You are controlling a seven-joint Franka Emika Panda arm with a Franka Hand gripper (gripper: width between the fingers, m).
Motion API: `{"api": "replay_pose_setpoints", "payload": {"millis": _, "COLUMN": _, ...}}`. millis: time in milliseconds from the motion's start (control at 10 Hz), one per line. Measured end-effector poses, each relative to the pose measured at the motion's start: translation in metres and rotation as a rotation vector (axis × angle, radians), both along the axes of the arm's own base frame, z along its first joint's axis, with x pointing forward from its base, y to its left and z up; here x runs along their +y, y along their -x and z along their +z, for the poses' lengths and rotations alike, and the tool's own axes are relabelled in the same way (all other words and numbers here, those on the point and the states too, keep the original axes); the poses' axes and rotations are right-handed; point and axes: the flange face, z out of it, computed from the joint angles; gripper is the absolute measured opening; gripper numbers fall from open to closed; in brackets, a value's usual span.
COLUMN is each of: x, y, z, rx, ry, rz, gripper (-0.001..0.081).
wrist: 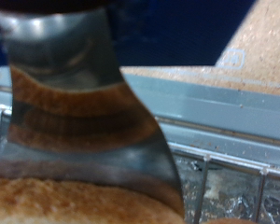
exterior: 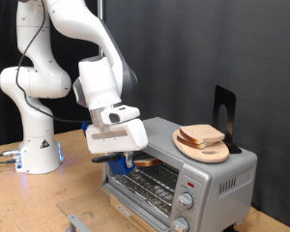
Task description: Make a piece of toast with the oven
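Note:
The silver-grey oven (exterior: 220, 179) stands at the exterior view's lower right, its front open so the wire rack (exterior: 157, 179) shows. My gripper (exterior: 131, 159) hangs at the oven's open front, at the end nearest the exterior view's left. The piece of toast (exterior: 143, 164) shows as a brown edge at my fingertips, at the mouth of the oven. In the wrist view a spatula's shiny blade (wrist: 84, 112) fills the frame's left half, with the toast (wrist: 65, 201) on its far end and the rack (wrist: 229, 182) just beyond. The gripper looks shut on the spatula's blue block.
A stacked pair of bread slices on a round wooden plate (exterior: 203, 141) lies on the oven's top. A black upright piece (exterior: 223, 111) stands behind it. Two round knobs (exterior: 187, 203) are on the oven's front. The arm's white base (exterior: 37, 150) stands at the exterior view's left.

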Motion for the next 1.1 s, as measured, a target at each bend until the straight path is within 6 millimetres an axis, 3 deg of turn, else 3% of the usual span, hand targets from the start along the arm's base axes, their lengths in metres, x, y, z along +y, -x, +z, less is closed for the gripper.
{"api": "replay_pose_setpoints", "payload": {"millis": 1100, "x": -0.0011, "y": 0.0041, "z": -0.0034, "rx": 0.075, "ry": 0.127, "rz": -0.148, "gripper": 0.0393}}
